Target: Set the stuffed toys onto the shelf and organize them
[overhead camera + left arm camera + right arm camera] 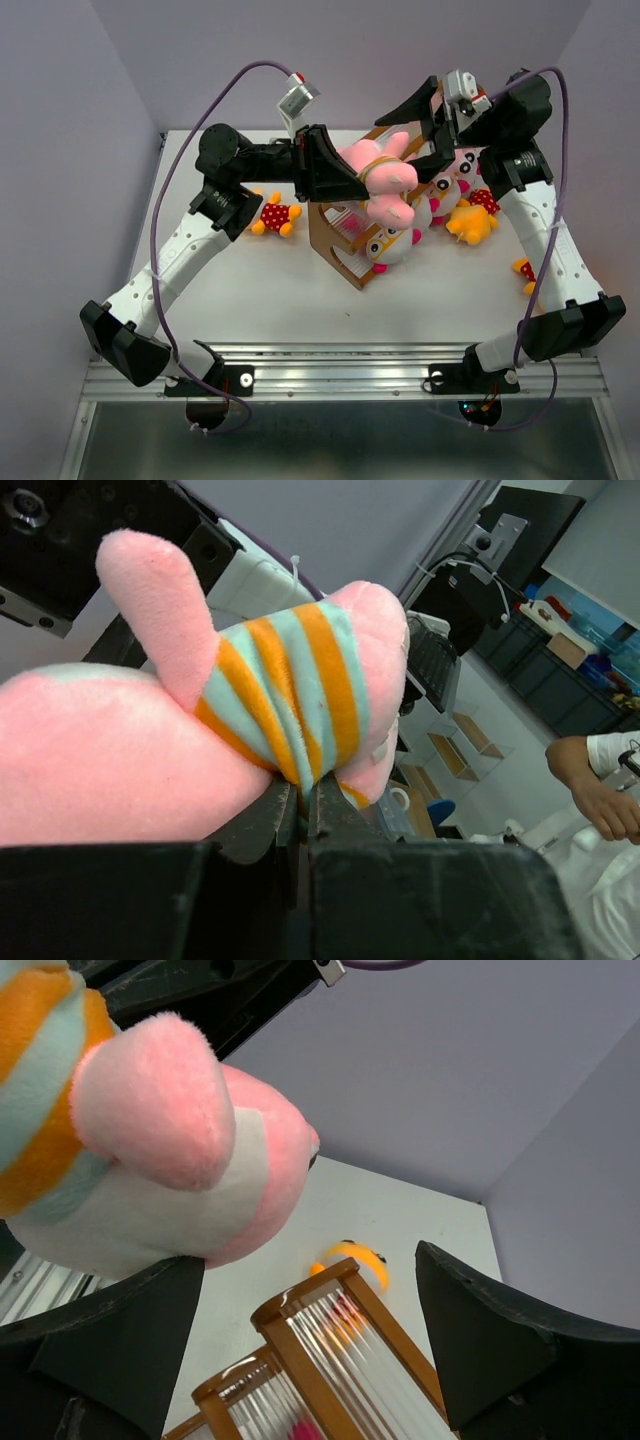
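White counter (300, 290), lilac walls. Left pincer (305, 805) clamped tight on the striped shirt of a pink toy (385, 175), held aloft over the shelf (345, 245), probably for handover or lowering. Right pincer (310, 1340) spread wide, empty, beside the toy. Other toys (455, 200) lie left and right of the shelf.

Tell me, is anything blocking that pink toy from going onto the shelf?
Partly. The pink toy, pinched in the left tool, hangs above the shelf. The right tool, open, is close beside it, and other toys already crowd the shelf's right side.
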